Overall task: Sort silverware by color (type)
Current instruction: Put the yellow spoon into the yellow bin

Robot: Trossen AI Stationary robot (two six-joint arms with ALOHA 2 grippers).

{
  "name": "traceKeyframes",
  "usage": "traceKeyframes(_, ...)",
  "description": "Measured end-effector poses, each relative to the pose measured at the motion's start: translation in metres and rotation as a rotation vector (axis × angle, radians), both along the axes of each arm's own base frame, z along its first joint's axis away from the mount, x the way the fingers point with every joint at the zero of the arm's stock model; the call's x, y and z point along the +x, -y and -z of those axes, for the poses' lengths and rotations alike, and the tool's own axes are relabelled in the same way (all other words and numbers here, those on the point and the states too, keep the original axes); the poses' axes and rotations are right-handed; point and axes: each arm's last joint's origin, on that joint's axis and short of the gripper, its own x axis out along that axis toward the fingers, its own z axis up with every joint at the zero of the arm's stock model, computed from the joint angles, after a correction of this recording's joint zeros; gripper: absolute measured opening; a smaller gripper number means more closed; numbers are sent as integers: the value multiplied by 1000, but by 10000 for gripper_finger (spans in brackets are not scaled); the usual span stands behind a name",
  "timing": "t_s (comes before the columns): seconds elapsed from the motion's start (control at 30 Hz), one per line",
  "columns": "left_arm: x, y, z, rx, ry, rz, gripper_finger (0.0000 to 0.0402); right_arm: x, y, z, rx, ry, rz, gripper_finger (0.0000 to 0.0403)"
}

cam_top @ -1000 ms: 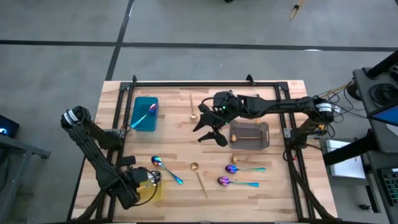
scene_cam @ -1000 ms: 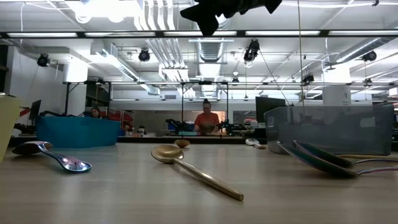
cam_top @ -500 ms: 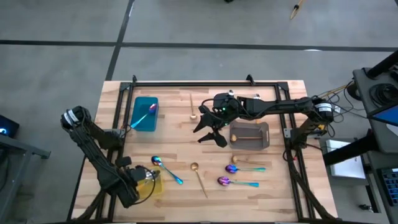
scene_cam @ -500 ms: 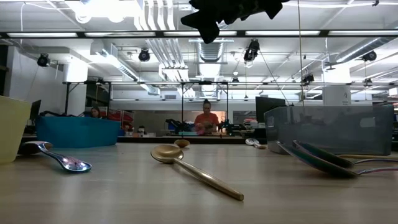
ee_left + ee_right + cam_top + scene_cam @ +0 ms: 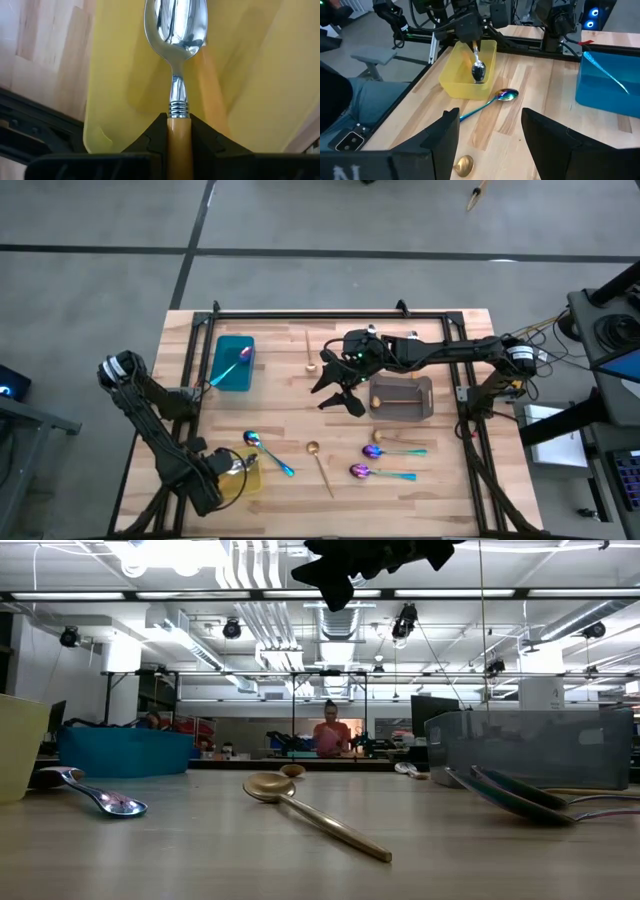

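Left wrist view: left gripper (image 5: 178, 131) clamped on orange handle of silver spoon (image 5: 176, 30), bowl pointed down over yellow tray (image 5: 250, 75), likely for release among same-colour pieces. Right gripper (image 5: 340, 388) held apart, empty, above table middle beside grey tray (image 5: 425, 402), judged waiting. Loose spoons left on wood: blue-purple spoons (image 5: 268, 451), gold spoons (image 5: 320, 464).
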Motion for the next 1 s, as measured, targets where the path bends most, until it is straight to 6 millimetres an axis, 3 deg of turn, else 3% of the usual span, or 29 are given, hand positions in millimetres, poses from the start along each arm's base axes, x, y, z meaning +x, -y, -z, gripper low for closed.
traceKeyframes(0.37,6,8,0,-77,56,-68,39,3,0,5,1,-10,0,203)
traceKeyframes(1.0,5,7,0,-66,54,-63,49,4,1,6,65,-45,32,203)
